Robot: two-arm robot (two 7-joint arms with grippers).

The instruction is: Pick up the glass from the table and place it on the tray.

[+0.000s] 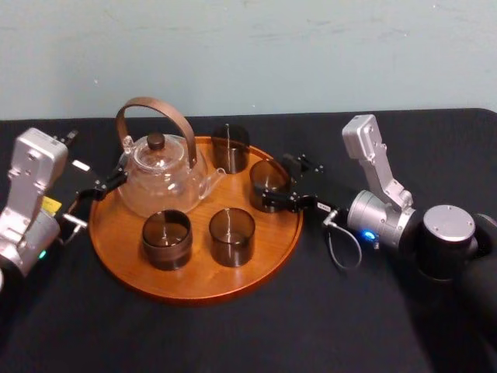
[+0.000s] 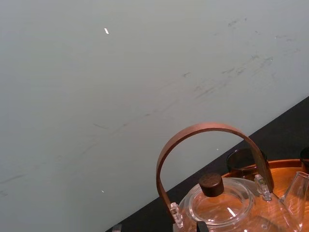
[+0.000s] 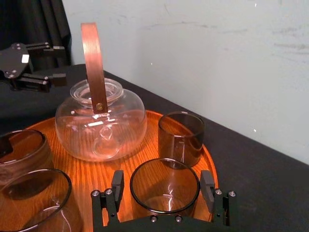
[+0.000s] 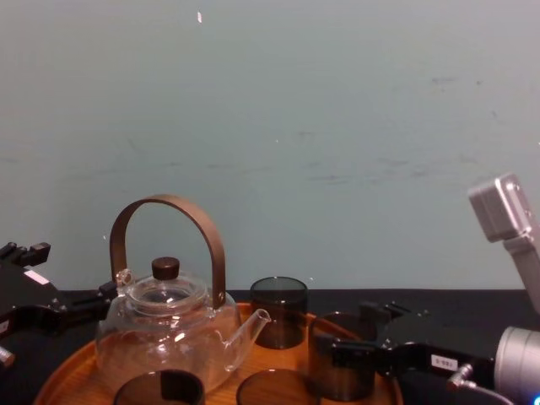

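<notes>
The glass (image 1: 269,185), a dark smoked tumbler, stands upright on the round wooden tray (image 1: 194,289) near its right rim. My right gripper (image 1: 273,186) reaches in from the right and is open, one finger on each side of the glass. In the right wrist view a small gap shows between the glass (image 3: 164,186) and one of the fingers (image 3: 118,186). The left gripper (image 1: 109,183) hangs open at the tray's left edge beside the teapot, holding nothing.
A glass teapot (image 1: 159,175) with a brown arched handle stands on the tray's back left. Three more dark glasses stand on the tray: one behind (image 1: 231,148) and two in front (image 1: 166,239) (image 1: 231,236). The black table (image 1: 349,311) stretches around the tray.
</notes>
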